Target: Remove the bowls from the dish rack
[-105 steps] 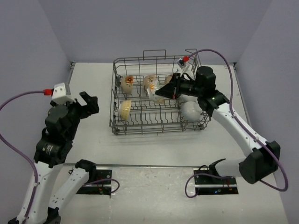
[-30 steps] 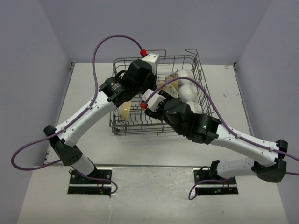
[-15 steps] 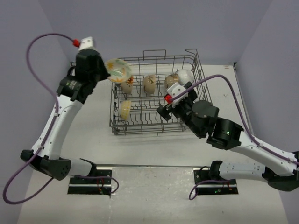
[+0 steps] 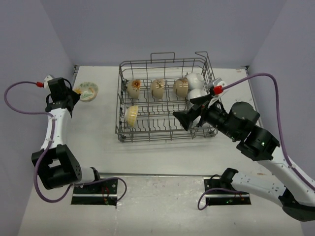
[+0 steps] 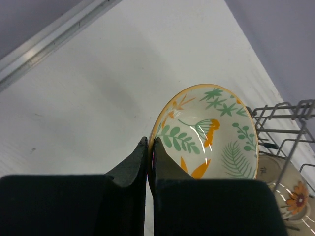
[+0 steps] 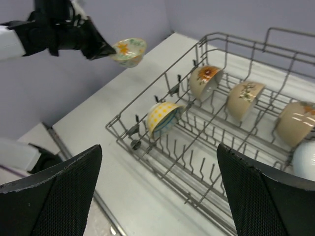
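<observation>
The grey wire dish rack (image 4: pixel 167 129) stands mid-table. In it stand a yellow-dotted bowl (image 4: pixel 131 115), three cream patterned bowls (image 4: pixel 157 88) in the back row, and white bowls (image 4: pixel 195 78) at the right end. My left gripper (image 4: pixel 75 91) is shut on the rim of a cream bowl with green leaves and orange marks (image 5: pixel 211 132), held over the table left of the rack (image 5: pixel 290 110). My right gripper (image 4: pixel 183 119) hangs open and empty over the rack's front right. From there it looks along the rack (image 6: pixel 197 162) toward the yellow-dotted bowl (image 6: pixel 162 118).
A metal strip (image 5: pixel 54 37) runs along the table's left edge near the held bowl. The purple walls stand close on the left and at the back. The rack's raised handle loops (image 4: pixel 162 56) stick up at its far side. Bare white table (image 4: pixel 93 137) lies left of and in front of the rack.
My left arm has swung the leaf-patterned bowl from above the rack's back left corner out to the left and lower. My right gripper has opened wide and drawn back toward the right.
</observation>
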Robot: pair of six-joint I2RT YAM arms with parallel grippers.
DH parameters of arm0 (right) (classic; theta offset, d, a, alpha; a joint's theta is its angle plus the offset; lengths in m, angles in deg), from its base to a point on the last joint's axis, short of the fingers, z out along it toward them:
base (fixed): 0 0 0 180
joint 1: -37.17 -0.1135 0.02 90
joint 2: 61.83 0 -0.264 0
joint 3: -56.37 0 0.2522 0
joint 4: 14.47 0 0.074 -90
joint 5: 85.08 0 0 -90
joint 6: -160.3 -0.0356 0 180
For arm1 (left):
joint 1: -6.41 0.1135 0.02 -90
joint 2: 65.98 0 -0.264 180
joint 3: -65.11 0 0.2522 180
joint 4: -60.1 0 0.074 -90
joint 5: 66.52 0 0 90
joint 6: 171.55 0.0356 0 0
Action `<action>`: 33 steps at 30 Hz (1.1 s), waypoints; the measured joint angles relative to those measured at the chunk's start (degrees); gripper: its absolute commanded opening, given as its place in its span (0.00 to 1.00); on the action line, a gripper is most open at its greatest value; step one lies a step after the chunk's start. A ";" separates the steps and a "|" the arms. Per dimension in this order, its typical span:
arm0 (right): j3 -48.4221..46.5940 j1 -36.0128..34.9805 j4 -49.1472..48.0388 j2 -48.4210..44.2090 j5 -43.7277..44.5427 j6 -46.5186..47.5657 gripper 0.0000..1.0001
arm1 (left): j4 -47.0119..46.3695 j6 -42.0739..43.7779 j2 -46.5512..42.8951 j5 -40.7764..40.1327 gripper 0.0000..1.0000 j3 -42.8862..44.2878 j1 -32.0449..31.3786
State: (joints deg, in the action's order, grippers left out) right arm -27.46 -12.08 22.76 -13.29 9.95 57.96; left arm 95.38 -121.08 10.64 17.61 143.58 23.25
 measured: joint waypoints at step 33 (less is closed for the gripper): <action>11.45 6.08 -8.33 6.36 -20.94 -8.26 0.99 | -28.30 1.27 20.02 6.51 0.78 -14.69 0.76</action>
State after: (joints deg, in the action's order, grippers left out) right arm -16.00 -6.01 14.43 -6.93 -10.99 49.70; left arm 67.07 -119.81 30.66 24.13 128.89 24.01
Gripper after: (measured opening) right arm 0.987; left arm 0.449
